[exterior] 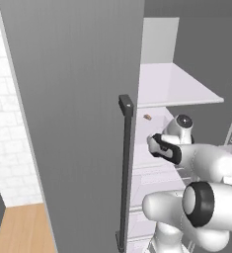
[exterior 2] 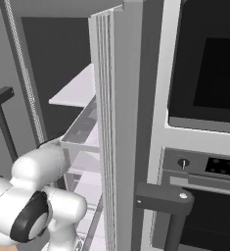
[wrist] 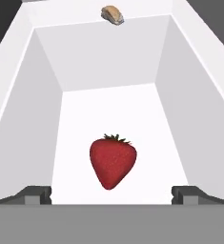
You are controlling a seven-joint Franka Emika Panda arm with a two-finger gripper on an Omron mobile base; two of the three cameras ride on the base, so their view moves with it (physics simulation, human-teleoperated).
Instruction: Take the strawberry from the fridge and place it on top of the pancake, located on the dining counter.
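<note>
End effector point(wrist: 111, 194) open short of one strawberry point(wrist: 112, 162).

No text, label, brand, number or sign can be read in these pictures. The grey door of the fridge point(exterior: 73, 123) is plain, and its white shelves carry no writing. The strawberry point(wrist: 112, 161) lies on a bare white surface without any sticker or mark. In the right base view, the oven point(exterior 2: 204, 166) beside the fridge has a control strip with a small round knob and a dark display panel; some faint dots show on this panel, but they are too small and blurred to read as digits or letters.
</note>
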